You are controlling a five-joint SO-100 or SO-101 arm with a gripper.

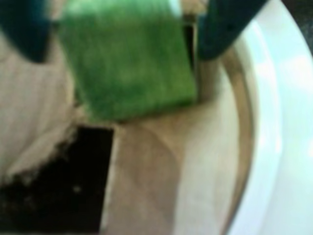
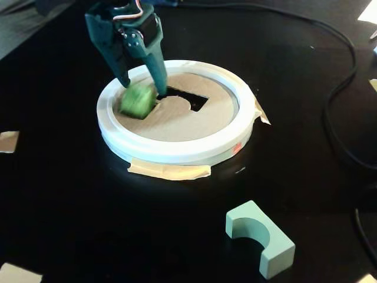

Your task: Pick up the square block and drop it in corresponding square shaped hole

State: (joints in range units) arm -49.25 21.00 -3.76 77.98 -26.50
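- Fixed view, nearest: one pale teal block with an arched notch (image 2: pixel 260 237), lying on the black table (image 2: pixel 70 206), well apart from the ring.
- Three tan scraps at the table's left and bottom edges; the clearest (image 2: pixel 8 141) at left.
- One strip of beige tape (image 2: pixel 169 171) under the near rim.
- One white round ring (image 2: pixel 177 150) framing one brown cardboard panel (image 2: pixel 177 121) with dark cut-out holes (image 2: pixel 189 98).
- One green square block (image 2: pixel 138 99), blurred, over the panel's left part beside a hole.
- My one dark teal gripper (image 2: pixel 142 86) spread narrowly; fingers flank the block's top. Whether they pinch it, I cannot tell.
- Farthest: black cable (image 2: pixel 341 88).
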